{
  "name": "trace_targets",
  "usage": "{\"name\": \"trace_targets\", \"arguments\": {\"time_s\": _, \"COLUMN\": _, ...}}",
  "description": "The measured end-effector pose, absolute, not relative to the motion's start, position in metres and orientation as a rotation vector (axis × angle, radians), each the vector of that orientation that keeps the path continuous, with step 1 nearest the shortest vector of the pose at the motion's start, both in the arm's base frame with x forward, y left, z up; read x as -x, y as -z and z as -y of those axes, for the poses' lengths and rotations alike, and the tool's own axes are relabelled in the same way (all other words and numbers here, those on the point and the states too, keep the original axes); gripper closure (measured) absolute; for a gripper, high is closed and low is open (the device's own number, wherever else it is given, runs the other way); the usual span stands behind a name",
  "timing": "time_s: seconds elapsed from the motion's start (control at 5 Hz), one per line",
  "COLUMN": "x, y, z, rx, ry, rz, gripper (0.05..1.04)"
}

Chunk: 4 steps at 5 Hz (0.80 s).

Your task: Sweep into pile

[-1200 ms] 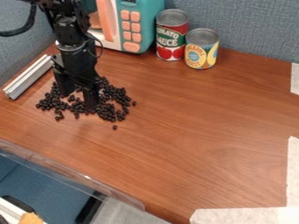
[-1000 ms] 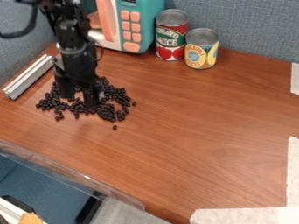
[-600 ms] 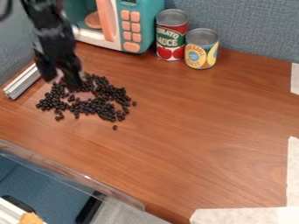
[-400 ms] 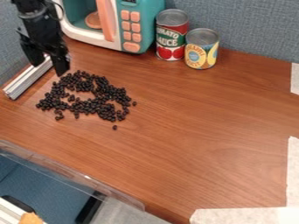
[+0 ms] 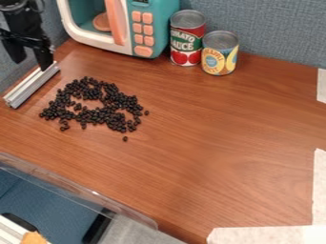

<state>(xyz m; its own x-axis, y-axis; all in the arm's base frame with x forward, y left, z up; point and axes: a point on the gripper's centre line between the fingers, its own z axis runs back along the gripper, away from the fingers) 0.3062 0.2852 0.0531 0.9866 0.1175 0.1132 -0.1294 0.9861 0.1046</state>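
Where the wooden table (image 5: 223, 143) ends at the near left, a clear plastic rim (image 5: 96, 194) is seen, and pale tape (image 5: 261, 235) is stuck along the near right. Farther in, a stray bean (image 5: 125, 139) is set apart from the dark beans (image 5: 105, 114), which are spread in a loose patch on the left half of the table, longer across the view than deep, with bare gaps inside. Beyond their upper left, the gripper (image 5: 32, 65) is held with its fingers apart and nothing grasped, near the far end of a metal bar (image 5: 30, 86). From it, the beans lie down and to the right in the view, so a sweep in that direction is likely called for, with the bar to be passed over first. The gaps and outliers have still to be gathered. Behind, a toy microwave (image 5: 155, 28) and two cans (image 5: 203, 50) are lined up before the grey-blue partition (image 5: 274, 28), apart from the beans.
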Motion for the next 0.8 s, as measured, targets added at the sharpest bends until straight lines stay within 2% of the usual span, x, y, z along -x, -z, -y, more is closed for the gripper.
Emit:
{"name": "trace_targets", "arguments": {"time_s": 0.4, "x": -0.298, "y": -0.034, "z": -0.311, "rx": -0.075, "ry": -0.182, "rz": 0.052, "gripper": 0.083}}
{"name": "trace_targets", "arguments": {"time_s": 0.8, "x": -0.293, "y": -0.018, "z": -0.315, "rx": -0.096, "ry": -0.217, "rz": 0.004, "gripper": 0.084}}
